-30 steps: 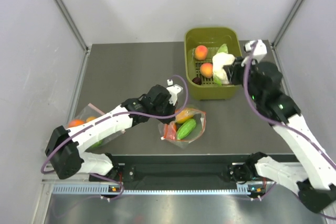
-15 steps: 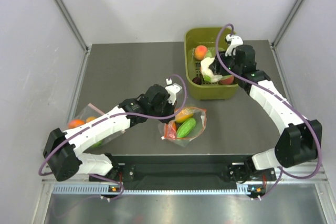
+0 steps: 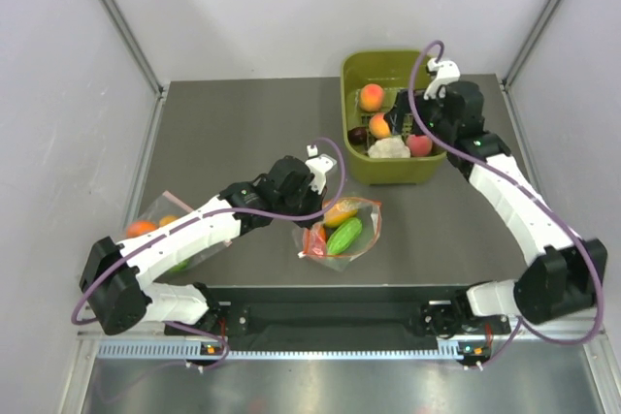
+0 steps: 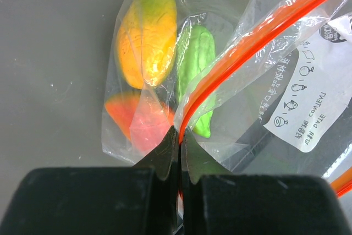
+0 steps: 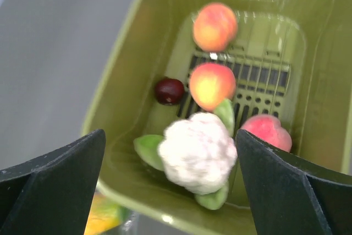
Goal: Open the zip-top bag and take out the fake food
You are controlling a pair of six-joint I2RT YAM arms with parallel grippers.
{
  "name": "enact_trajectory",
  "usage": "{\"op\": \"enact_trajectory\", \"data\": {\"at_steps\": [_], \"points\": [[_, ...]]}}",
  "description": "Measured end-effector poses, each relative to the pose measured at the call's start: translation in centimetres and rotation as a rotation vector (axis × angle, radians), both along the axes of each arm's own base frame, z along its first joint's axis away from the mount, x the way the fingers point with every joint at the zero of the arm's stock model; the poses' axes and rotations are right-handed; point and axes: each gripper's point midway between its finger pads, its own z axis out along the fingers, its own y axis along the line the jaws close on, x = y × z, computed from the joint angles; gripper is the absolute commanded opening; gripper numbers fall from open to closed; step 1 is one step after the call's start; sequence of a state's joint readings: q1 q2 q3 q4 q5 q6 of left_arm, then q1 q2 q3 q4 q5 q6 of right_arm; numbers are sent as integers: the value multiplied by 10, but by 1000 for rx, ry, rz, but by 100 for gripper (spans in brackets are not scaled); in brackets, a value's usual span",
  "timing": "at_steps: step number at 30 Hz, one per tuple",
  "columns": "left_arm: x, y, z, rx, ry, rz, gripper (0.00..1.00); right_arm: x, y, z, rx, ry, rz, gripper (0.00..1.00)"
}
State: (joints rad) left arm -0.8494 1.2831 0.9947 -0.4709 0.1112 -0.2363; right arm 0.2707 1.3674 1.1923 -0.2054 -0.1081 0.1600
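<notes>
The zip-top bag (image 3: 342, 232) lies on the table in front of the basket, its orange-red zip strip (image 4: 258, 37) running up to the right. My left gripper (image 4: 180, 136) is shut on that strip at the bag's left side. Inside the bag are a yellow-orange piece (image 4: 147, 37), a green oblong piece (image 4: 195, 59) and a glossy red piece (image 4: 137, 122). The white cauliflower (image 5: 198, 152) with green leaves lies loose in the basket's near end. My right gripper (image 5: 170, 131) hangs open above it, touching nothing.
The olive-green basket (image 3: 388, 174) at the back right holds three orange-pink peaches (image 3: 372, 97) and a dark plum (image 3: 357, 136). A second clear bag (image 3: 160, 225) with orange fruit lies at the table's left edge, under my left arm.
My right gripper has opened and let go of the cauliflower, which now lies in the basket. The right arm swung over the basket. The left gripper and bag have not moved.
</notes>
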Motion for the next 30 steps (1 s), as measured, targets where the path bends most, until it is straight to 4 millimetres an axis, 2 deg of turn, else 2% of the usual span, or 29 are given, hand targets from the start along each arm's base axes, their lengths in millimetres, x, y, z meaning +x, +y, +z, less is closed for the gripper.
{"op": "enact_trajectory", "data": {"at_steps": [3, 7, 10, 13, 15, 17, 21, 23, 27, 30], "points": [[0, 0, 0, 0, 0, 0, 0, -21, 2, 33, 39, -79, 32, 100], [0, 0, 0, 0, 0, 0, 0, -71, 16, 78, 95, -205, 133, 100], [0, 0, 0, 0, 0, 0, 0, -120, 51, 103, 132, -271, 293, 98], [0, 0, 0, 0, 0, 0, 0, -166, 88, 108, 170, -274, 484, 95], [0, 0, 0, 0, 0, 0, 0, -195, 109, 99, 202, -240, 608, 94], [0, 0, 0, 1, 0, 1, 0, -218, 123, 82, 220, -181, 699, 93], [1, 1, 0, 3, -4, 5, 0, -263, 146, 33, 237, -23, 841, 91], [1, 1, 0, 3, -5, 6, 0, -283, 152, 0, 222, 72, 886, 90], [1, 1, 0, 2, -5, 6, 0, -302, 154, -39, 204, 191, 898, 88], [1, 1, 0, 2, -4, 4, 0, -296, 156, -52, 199, 238, 839, 87]]}}
